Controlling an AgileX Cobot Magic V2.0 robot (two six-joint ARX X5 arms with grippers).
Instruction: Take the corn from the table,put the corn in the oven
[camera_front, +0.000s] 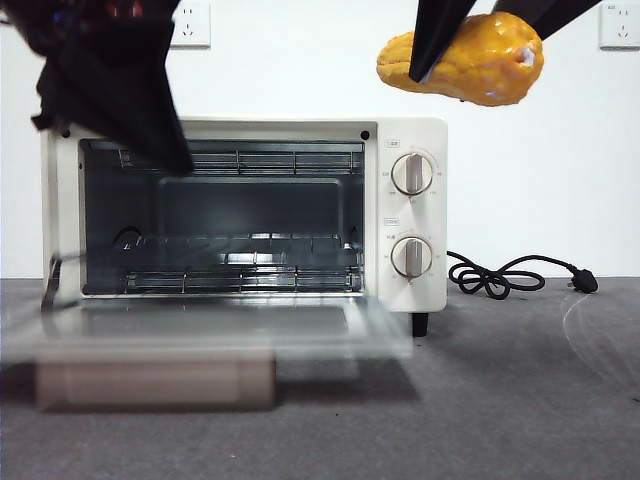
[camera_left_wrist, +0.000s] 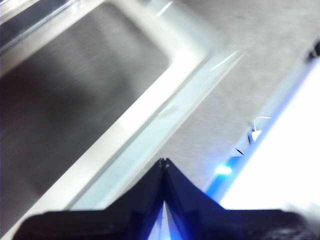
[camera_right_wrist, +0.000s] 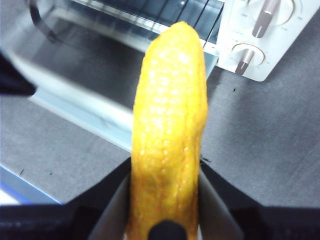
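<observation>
Right pincer (camera_front: 470, 45) high in the air, up and to the right of the oven (camera_front: 410, 230) in the front view, jaws clamped on the corn (camera_front: 465, 60); wrist view has the two black jaws pressed to either side of the cob (camera_right_wrist: 170, 130) near its thick end, tapered tip pointing away toward the oven's open mouth. Corn well clear of the worktop (camera_front: 520, 400), lying roughly level, pale stub end to the right in the front view. Left pincer (camera_left_wrist: 164, 165) up at the oven's upper left in the front view, a big dark shape (camera_front: 110, 70) overlapping the top left corner of the cavity; wrist view has its jaws drawn together to a point, nothing between them, hanging above the door. Oven door (camera_front: 200, 335) down and open, lying about flat in front of the cavity, glass panel blurred in both the front and left wrist views. Handle (camera_front: 155, 385) a beige bar at the door's front edge, also blurred. Wire rack (camera_front: 240, 278) visible low inside the cavity, another set of bars near the top. Two round knobs (camera_front: 412, 173) on the cream panel at the right, one above the other. Black cord (camera_front: 500, 275) coiled on the worktop just right of the oven, plug at its far end. White wall behind with a socket (camera_front: 190, 22) at upper left.
</observation>
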